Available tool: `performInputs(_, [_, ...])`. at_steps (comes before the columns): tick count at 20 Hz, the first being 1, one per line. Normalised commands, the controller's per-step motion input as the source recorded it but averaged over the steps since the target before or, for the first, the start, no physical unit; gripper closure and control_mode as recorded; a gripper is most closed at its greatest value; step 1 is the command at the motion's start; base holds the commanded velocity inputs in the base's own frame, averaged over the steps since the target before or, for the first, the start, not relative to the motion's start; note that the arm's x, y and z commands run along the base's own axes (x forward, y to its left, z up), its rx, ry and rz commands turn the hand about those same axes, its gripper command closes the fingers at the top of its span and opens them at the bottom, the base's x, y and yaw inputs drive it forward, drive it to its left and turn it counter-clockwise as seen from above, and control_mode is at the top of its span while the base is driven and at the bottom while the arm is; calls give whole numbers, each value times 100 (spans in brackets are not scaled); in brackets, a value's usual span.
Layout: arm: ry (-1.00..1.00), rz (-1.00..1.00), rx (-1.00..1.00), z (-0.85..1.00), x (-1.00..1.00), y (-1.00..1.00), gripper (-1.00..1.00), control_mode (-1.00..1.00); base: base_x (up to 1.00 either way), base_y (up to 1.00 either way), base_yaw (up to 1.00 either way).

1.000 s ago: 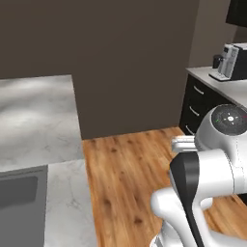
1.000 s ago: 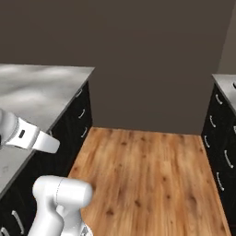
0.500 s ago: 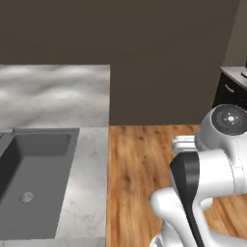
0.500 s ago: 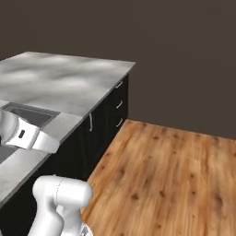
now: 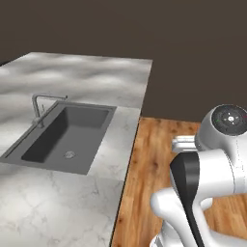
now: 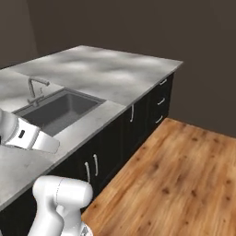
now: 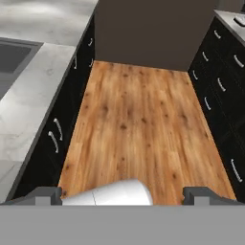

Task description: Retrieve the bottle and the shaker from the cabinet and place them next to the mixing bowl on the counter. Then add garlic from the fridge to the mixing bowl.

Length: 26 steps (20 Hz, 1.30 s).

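Fingertips [image 7: 48, 195] of our pincer show as two small dark nubs set wide apart, spread with nothing between them, over a plank floor [image 7: 139, 124] of warm, knotted wood. To one side runs our desk [image 5: 58, 212], a grey-veined marble slab on black cabinets [image 6: 115, 147] with slim metal handles. Sunk into it lies a rectangular dark grey sink [image 5: 67, 137] with a thin angular steel tap [image 5: 41, 107]. Beyond stands a flat dark brown wall [image 6: 138, 23]. We see bottle, shaker, bowl and garlic nowhere.
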Motion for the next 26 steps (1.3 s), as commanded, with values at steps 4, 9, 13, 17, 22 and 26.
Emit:
performInputs(4, [0, 0, 0, 0, 0, 0, -100, 100, -70, 13, 41])
performInputs(9, [0, 0, 0, 0, 0, 0, -100, 100, -71, 15, 41])
performInputs(13, [0, 0, 0, 0, 0, 0, -100, 100, -70, 17, 41])
performInputs(17, [0, 0, 0, 0, 0, 0, -100, 100, -70, 16, 41])
performInputs(22, [0, 0, 0, 0, 0, 0, -100, 100, -67, 19, 41])
performInputs(26, [0, 0, 0, 0, 0, 0, -100, 100, -67, 25, 42])
